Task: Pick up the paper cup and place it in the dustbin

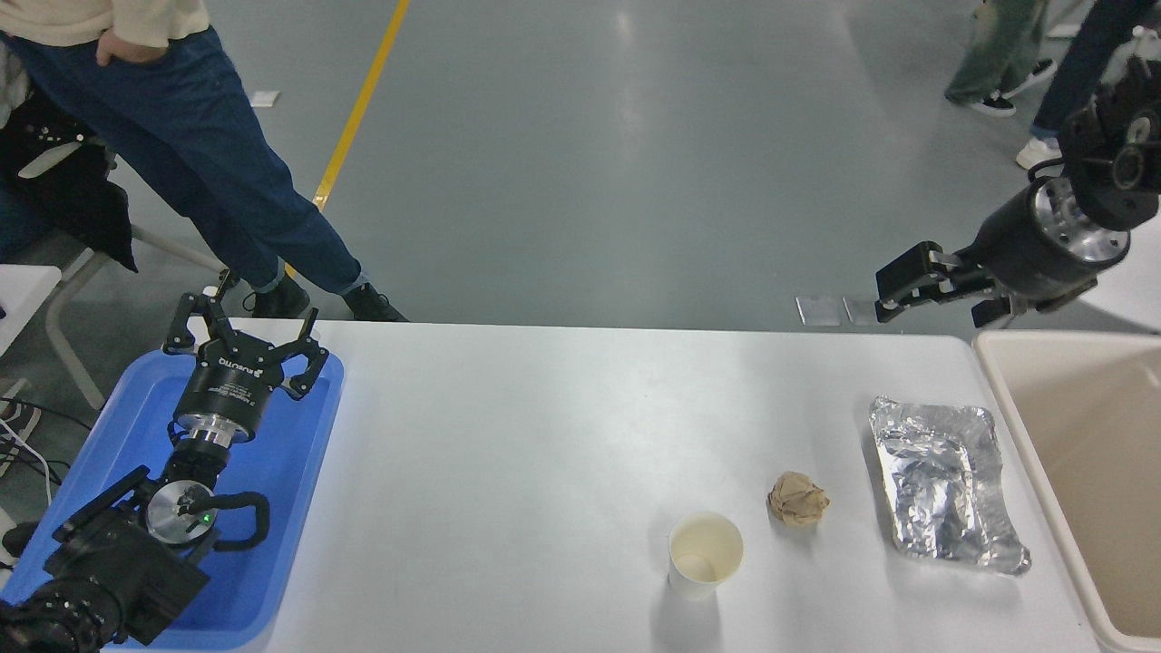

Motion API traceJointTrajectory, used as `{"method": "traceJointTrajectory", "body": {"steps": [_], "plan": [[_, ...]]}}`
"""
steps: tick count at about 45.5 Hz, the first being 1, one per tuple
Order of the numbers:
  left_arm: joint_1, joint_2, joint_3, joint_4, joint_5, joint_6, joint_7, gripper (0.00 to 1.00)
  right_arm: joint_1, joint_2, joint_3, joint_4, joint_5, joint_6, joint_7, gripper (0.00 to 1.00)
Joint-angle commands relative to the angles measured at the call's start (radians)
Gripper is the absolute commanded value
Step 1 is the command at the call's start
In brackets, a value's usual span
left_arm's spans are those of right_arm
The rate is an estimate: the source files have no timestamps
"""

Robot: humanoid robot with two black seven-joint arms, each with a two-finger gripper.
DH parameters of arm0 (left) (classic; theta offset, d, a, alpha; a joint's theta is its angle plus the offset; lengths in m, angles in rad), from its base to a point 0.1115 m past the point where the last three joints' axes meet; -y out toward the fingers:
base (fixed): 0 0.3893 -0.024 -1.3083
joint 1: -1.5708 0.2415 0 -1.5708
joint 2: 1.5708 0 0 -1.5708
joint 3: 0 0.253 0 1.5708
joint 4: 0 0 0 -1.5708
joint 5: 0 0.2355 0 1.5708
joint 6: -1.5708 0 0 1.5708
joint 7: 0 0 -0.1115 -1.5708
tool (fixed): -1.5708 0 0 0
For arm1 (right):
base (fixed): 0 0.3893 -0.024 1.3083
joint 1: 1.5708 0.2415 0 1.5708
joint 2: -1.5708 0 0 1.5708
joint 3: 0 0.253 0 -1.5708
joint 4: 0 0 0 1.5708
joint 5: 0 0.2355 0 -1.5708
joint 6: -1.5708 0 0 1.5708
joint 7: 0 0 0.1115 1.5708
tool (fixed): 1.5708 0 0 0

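Near the surface's (544, 435) front edge, the paper cup (705, 554) stands upright. Right end effector (893, 292) hangs far off, empty, fingers narrow. Left end effector (243, 340) is spread wide above the blue tray (299, 472).

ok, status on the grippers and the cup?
Left gripper open, parked over blue tray. Right gripper raised beyond table's far edge, empty. Small white paper cup upright, untouched. Brown paper ball beside it; beige dustbin at right.

On the surface (544, 435), the paper cup (705, 555) sits near the front, paper ball (796, 498) just right and behind it, foil tray (943, 494) further right. Dustbin (1070, 472) flanks the right edge, tray (272, 508) the left.
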Motion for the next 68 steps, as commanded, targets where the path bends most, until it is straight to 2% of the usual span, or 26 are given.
{"method": "traceJointTrajectory", "body": {"steps": [1,16,28,44,68], "plan": [[-0.001,0.0,0.0,0.001,0.0,0.0,-0.001,1.0,0.156,0.05,0.015,0.126,0.008,0.074,-0.017,1.0],[-0.001,0.0,0.0,0.0,0.0,0.0,0.0,1.0,0.129,0.064,0.057,0.123,0.008,0.074,-0.015,1.0],[-0.002,-0.001,0.0,-0.002,0.003,0.0,0.003,1.0,-0.026,0.076,0.102,0.113,0.008,0.068,-0.015,1.0],[-0.002,-0.001,0.0,-0.002,0.003,0.0,0.002,1.0,-0.351,0.12,0.15,0.058,0.069,-0.369,-0.015,1.0],[-0.002,-0.001,0.0,-0.002,0.003,0.0,0.002,1.0,-0.558,0.185,0.241,0.055,0.049,-0.38,-0.017,1.0]]}}
